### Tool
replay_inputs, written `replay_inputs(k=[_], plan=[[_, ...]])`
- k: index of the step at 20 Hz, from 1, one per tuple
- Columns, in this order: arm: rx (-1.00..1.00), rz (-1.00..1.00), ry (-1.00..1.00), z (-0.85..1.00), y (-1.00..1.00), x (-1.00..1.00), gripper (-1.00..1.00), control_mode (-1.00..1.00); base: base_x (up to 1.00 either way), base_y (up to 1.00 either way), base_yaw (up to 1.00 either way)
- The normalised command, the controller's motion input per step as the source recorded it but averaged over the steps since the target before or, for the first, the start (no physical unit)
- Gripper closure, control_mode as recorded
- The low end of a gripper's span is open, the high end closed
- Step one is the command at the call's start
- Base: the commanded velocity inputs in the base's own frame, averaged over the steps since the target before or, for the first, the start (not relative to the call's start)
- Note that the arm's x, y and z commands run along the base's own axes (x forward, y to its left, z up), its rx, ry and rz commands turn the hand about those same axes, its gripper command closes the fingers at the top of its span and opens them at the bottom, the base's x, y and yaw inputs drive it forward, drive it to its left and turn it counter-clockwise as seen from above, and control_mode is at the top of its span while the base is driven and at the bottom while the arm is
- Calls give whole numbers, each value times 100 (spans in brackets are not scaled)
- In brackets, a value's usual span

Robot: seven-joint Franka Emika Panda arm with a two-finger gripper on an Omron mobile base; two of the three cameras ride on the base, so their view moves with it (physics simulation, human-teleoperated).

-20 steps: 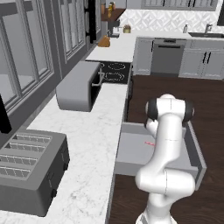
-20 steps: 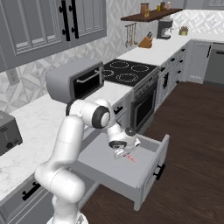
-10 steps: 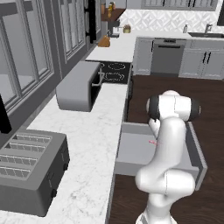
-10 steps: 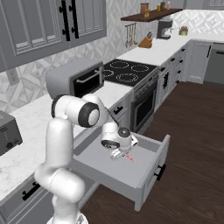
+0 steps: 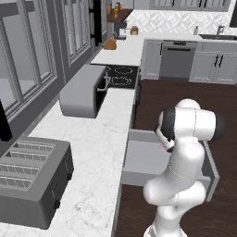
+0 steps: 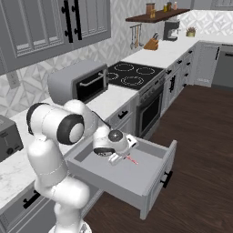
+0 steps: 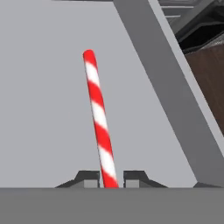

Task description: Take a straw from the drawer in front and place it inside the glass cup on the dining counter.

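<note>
From the left base view, you are looking past the white arm, which is folding down over the drawer (image 5: 143, 159); the drawer is standing pulled out from under the marble worktop (image 5: 99, 139), which is why the hand can reach in from above. A speck of pink at the arm's edge is the straw (image 5: 162, 146). The toaster (image 5: 32, 178) and the microwave (image 5: 83, 90) are sitting well clear on the worktop.

From the right base view, you are seeing the gripper (image 6: 115, 159) reaching low inside the drawer (image 6: 150, 179), tipped toward the straw (image 6: 131, 159).

In the hand view, the straw (image 7: 99, 120) is running up the frame from between the two dark fingertips (image 7: 89, 178), so the hand is lined up along it, near one end. The fingers are sitting just either side of the straw; whether they are already pressing on it, you cannot tell.
</note>
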Motion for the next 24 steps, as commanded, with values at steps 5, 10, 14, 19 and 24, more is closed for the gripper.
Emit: replay_inputs(k=[5, 10, 14, 19, 24], plan=[[5, -2, 1, 100, 0, 0, 100, -100, 0, 0, 0], [12, -2, 2, 100, -6, 0, 100, -100, 0, 0, 0], [15, -1, 5, 100, -4, 0, 100, -100, 0, 0, 0], [15, -1, 5, 100, -6, 0, 100, -100, 0, 0, 0], [14, -2, 8, 100, -2, 0, 100, -100, 0, 0, 0]])
